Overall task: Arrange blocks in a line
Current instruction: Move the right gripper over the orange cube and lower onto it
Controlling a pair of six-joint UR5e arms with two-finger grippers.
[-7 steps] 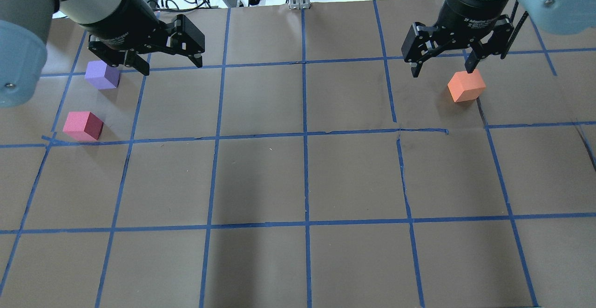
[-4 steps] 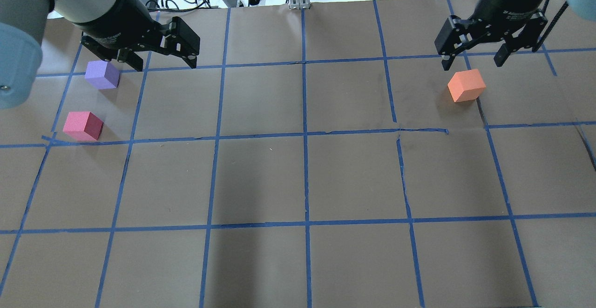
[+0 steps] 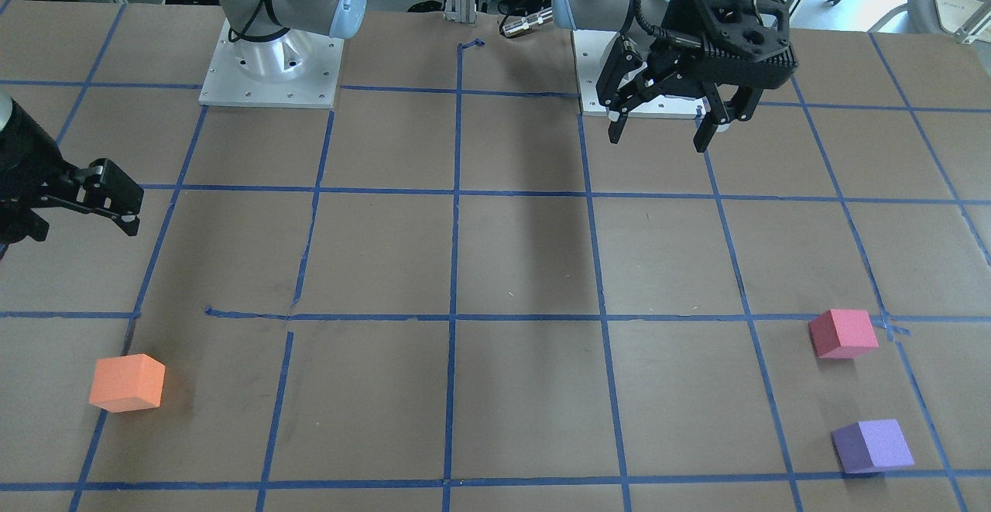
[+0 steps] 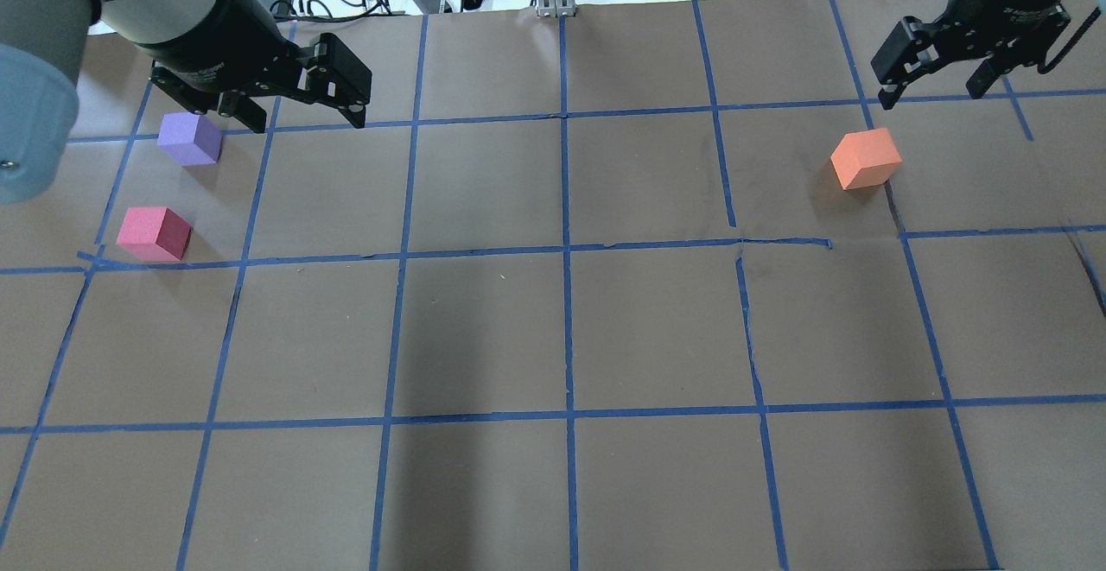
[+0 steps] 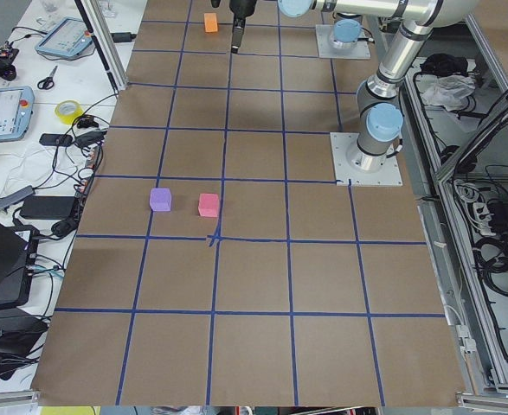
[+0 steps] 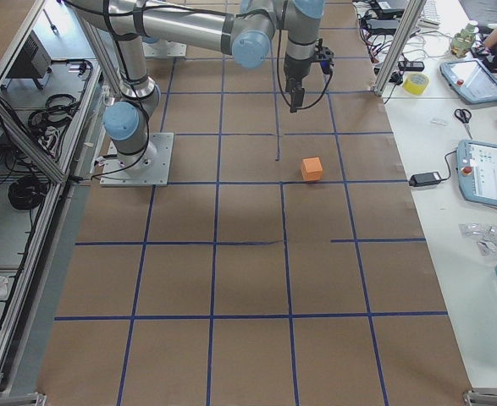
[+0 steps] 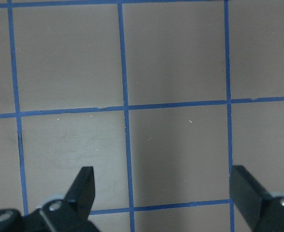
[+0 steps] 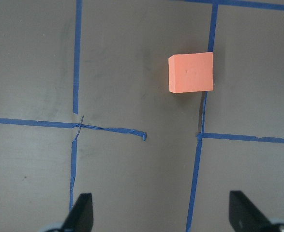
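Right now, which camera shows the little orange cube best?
The right wrist-mounted view: the orange cube is largest there, seen from above, unobstructed. Overhead and front-facing views show it smaller but whole; both side views show it tiny; the left wrist view misses it.

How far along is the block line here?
Nothing looks done: the purple block and pinkish-red block sit close on the robot's left, the orange block far off on its right. Nothing is in hand: the left gripper and right gripper hang open, empty. All the lining up is left.
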